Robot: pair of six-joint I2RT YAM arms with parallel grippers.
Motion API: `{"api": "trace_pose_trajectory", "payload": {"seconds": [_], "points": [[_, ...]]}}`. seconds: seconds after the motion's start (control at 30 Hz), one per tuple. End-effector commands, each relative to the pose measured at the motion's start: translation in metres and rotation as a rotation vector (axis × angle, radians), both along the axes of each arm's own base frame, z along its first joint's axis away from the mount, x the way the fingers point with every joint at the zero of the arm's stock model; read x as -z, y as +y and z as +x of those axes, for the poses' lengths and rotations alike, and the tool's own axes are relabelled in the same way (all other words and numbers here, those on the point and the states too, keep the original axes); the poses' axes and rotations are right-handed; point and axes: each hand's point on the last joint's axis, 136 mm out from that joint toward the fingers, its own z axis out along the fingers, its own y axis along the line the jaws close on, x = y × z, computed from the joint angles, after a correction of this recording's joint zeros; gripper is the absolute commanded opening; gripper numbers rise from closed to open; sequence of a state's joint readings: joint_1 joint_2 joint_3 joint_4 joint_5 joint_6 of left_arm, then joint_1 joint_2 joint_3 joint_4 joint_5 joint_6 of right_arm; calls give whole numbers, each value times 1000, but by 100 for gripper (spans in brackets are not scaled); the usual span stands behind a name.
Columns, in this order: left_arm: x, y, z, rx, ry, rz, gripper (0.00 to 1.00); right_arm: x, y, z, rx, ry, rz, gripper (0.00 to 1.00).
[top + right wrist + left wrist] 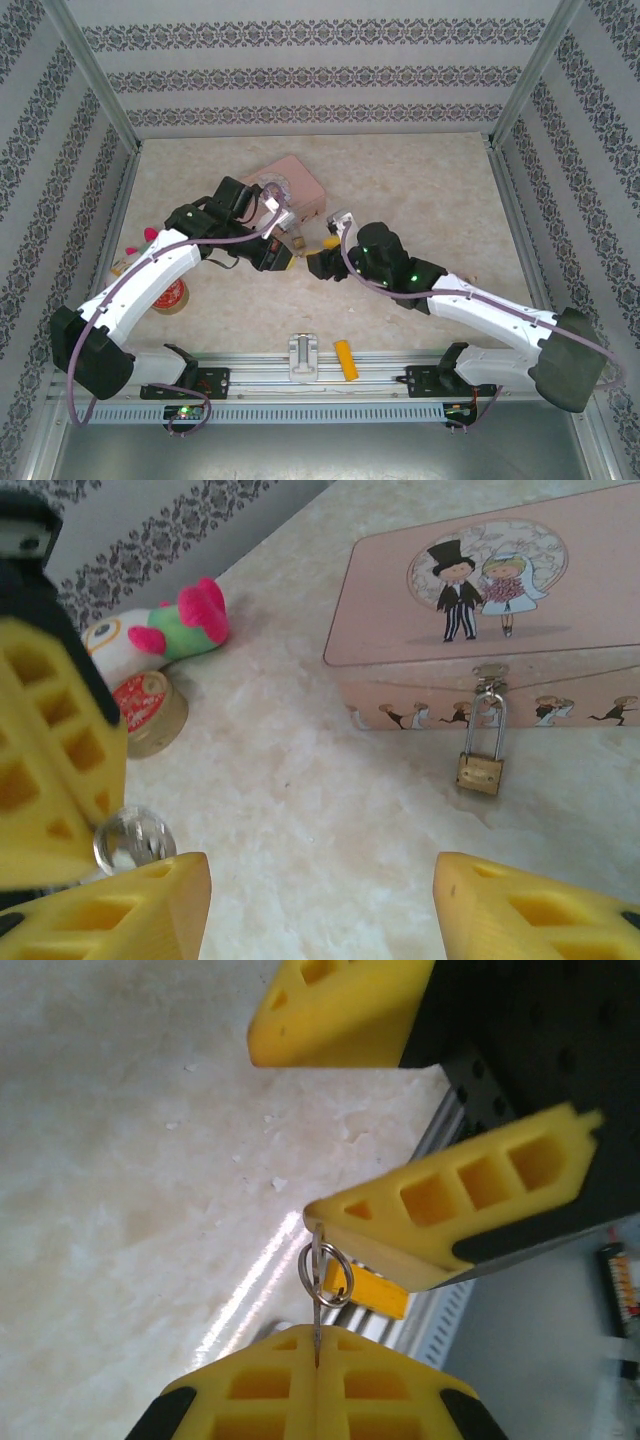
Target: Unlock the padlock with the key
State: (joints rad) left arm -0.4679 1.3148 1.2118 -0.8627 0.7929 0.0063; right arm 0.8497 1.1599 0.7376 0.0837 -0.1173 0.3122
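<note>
The tiny brass padlock (pixel 480 770) hangs by its silvery shackle from the hasp on the front of the pink tin (pixel 480 590), its body resting on the table. My left gripper (pixel 316 1360) is shut on the thin key (pixel 316 1330), which stands edge-on between its fingertips. The key ring (pixel 326 1272) sticks out above them. The ring sits right at the tip of one finger (pixel 450 1200) of my right gripper. My right gripper (pixel 320 910) is open and empty, facing the padlock from a short way off. In the top view the left gripper (pixel 283 260) and the right gripper (pixel 322 265) meet just in front of the tin (pixel 290 188).
A plush toy (pixel 165 635) and a red-topped roll (pixel 145 705) lie to the left near the wall. A white bracket (pixel 302 357) and a yellow-orange block (pixel 345 360) sit on the rail at the near edge.
</note>
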Motion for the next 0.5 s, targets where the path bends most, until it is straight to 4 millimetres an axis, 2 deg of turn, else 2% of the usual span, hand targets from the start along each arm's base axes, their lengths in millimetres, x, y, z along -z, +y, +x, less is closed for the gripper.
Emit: {"api": "trace_pose_trajectory", "payload": {"seconds": [0.0, 0.27, 0.47], "points": [[-2, 1, -17, -8, 151, -38, 0, -18, -1, -2, -8, -133, 49, 61], [6, 2, -16, -14, 184, -31, 0, -19, 10, -17, -86, -184, 47, 60], [13, 5, -17, -8, 184, -6, 0, -21, 18, -20, -123, -183, 50, 60]]}}
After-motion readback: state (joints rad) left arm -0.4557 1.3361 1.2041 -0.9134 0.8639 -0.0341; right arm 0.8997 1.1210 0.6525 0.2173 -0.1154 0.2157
